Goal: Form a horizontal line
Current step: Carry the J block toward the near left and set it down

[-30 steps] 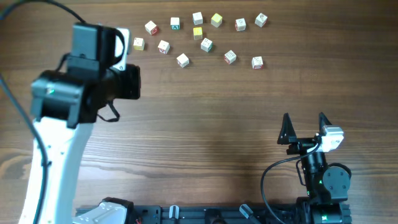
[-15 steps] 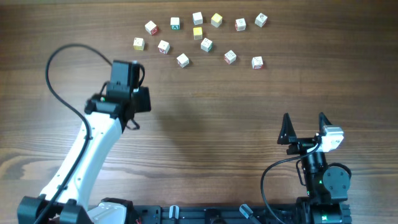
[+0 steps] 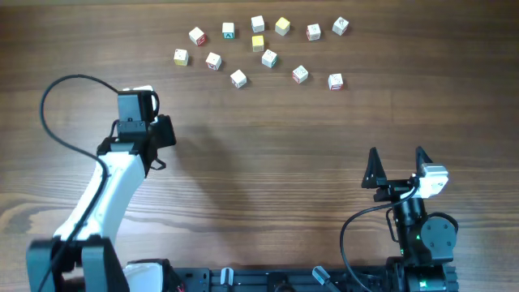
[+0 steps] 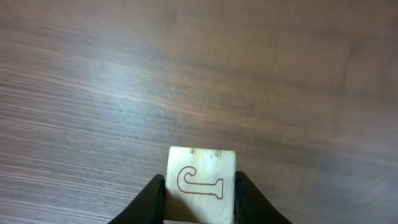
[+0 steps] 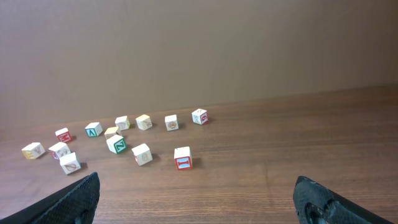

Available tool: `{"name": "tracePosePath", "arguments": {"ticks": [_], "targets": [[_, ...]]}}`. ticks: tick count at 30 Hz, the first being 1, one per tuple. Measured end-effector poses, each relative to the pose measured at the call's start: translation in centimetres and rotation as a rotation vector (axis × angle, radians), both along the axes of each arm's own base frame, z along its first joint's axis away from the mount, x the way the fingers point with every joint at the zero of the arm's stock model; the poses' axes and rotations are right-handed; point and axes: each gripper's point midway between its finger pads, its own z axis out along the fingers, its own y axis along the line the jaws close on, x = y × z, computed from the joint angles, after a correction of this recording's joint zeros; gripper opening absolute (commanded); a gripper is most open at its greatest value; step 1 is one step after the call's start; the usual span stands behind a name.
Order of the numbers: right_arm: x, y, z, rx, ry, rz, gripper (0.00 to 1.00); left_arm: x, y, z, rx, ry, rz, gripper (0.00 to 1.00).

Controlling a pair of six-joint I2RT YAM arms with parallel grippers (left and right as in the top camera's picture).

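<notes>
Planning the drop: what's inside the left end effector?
A pale cube with a red hook-shaped outline, clamped in the left end effector. Bare table shows beyond; the cube's underside and the spot beneath are covered.

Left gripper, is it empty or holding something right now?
Holding. The left gripper is shut on a pale cube with a red-outlined mark; its fingers press both sides in the left wrist view.

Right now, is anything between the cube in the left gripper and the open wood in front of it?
Nothing visible. The left gripper is shut on the lettered cube over bare table; the loose cubes sit well beyond, near the far edge.
</notes>
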Motion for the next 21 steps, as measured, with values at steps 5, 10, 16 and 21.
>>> {"name": "tracePosePath", "arguments": {"ticks": [5,10,16,21], "targets": [[0.0,0.0,0.0,0.0,0.0,0.0,1.0,-0.6,0.1,-3.5,0.015,0.111,-0.039,0.28],[0.0,0.0,0.0,0.0,0.0,0.0,1.0,-1.0,0.5,-5.7,0.03,0.178,-0.064,0.33],[0.0,0.0,0.0,0.0,0.0,0.0,1.0,-1.1,1.1,-6.6,0.034,0.201,-0.059,0.61],[0.0,0.0,0.0,0.0,0.0,0.0,1.0,-1.2,1.2,-6.9,0.039,0.211,-0.068,0.93]]}}
